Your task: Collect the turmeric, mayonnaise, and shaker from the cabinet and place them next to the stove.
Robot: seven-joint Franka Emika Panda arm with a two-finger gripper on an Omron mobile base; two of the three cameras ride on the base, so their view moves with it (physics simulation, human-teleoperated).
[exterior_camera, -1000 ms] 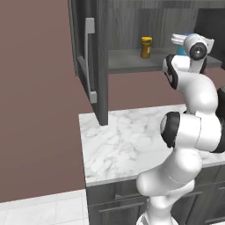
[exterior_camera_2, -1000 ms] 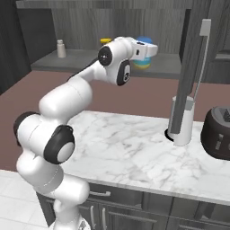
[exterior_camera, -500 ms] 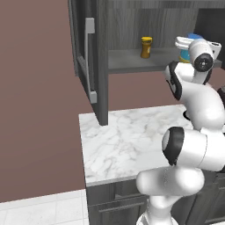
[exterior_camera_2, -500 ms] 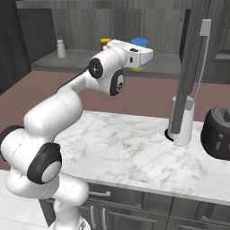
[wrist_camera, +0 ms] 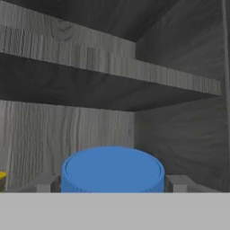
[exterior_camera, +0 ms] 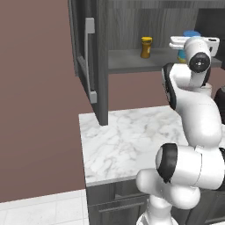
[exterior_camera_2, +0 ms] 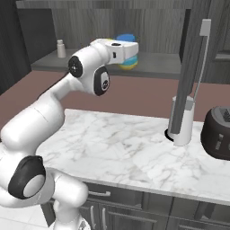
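- The white marbled desk (exterior_camera_2: 134, 148) fills the lower half of both base views, bare but for a white cylindrical object right of centre and a dark toaster-like appliance (exterior_camera_2: 218, 132) at the right edge of the right base view.
- Above it, the claw (wrist_camera: 113, 182) reaches into the dark grey wood-grain cabinet (exterior_camera: 132, 17); its two grey fingertips (wrist_camera: 45, 181) flank the squat blue-lidded mayonnaise jar (wrist_camera: 112, 170) at the bottom centre of the hand view.
- The tips sit just beside the lid, and the jar has moved along with the claw, so the claw grips the jar.
- To do this well, I judge: keep the grip on the jar, then carry it out and down to the desk.
- Farther along the shelf stand the yellow-lidded amber turmeric jar (exterior_camera: 146, 47), upper centre of the left base view, and the small pale shaker (exterior_camera_2: 60, 48), upper left of the right base view.
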